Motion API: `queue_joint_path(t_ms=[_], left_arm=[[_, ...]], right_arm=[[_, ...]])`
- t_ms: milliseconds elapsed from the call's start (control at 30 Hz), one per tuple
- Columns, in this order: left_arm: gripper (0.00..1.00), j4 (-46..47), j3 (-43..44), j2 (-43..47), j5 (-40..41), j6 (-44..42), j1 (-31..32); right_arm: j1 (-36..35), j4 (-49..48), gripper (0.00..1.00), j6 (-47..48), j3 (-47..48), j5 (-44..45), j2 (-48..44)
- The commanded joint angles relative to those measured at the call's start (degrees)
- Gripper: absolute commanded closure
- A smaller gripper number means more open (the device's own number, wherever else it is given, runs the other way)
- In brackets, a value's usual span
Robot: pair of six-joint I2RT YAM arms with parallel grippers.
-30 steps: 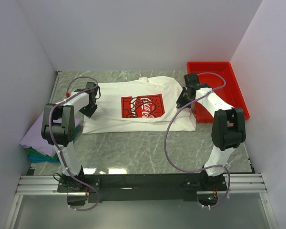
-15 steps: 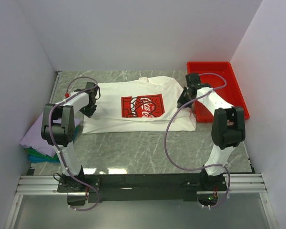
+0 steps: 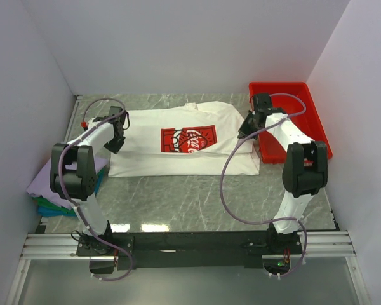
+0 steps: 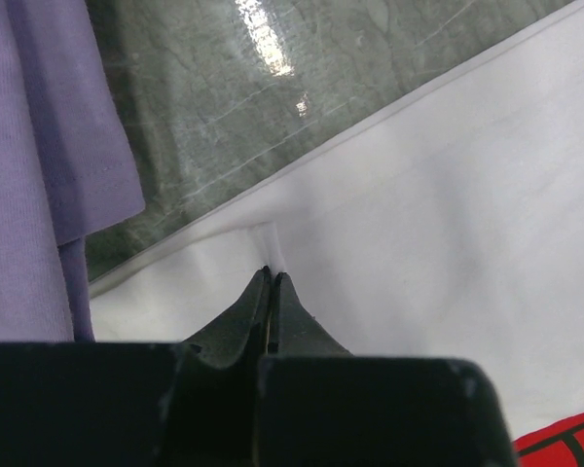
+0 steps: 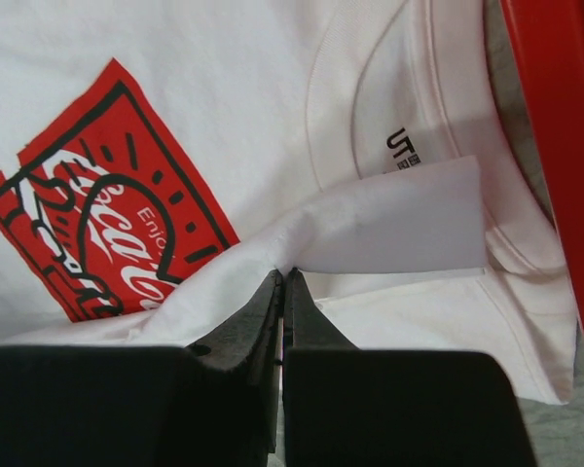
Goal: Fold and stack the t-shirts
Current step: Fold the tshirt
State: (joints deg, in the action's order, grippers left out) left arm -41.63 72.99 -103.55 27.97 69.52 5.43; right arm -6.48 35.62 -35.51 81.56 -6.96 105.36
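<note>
White t-shirt [image 3: 178,152] lies spread flat at the middle of the marble table [image 3: 190,197], its red print [image 3: 189,140] facing up. At the shirt's nine o'clock edge, the left gripper [image 4: 271,277] has its jaws pressed together, nipping a small ridge of white cloth. Over at three o'clock, the right gripper [image 5: 284,277] is clamped tight on a raised fold of the same shirt, near the collar. At the table's eight o'clock sits the lavender shirt [image 3: 41,184] on top of green and blue ones [image 3: 51,207]. The red tray [image 3: 317,127] is at two o'clock, just beside the right gripper.
</note>
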Motion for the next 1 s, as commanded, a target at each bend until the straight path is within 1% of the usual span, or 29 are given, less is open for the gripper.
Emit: queue_joint_path(t_ms=[0,367,767,967], left_arm=[[0.99,-1.00,0.92,1.07,1.83,-0.87,-0.42],[0.99,-0.74,1.72,0.72,1.39,-1.84,-1.12],[0.99,-0.38,1.80,0.36,0.77,-1.84,-1.13],[0.99,-0.39,2.77,0.01,0.69,-2.37,-1.21]], right_arm=[[0.24,-0.55,1.00,0.35,4.21,-0.33,1.25],[0.24,-0.72,1.00,0.44,7.65,-1.56,4.32],[-0.37,0.42,1.00,1.05,13.88,-2.79,6.35],[-0.55,1.91,1.00,1.49,16.96,-2.44,8.98]])
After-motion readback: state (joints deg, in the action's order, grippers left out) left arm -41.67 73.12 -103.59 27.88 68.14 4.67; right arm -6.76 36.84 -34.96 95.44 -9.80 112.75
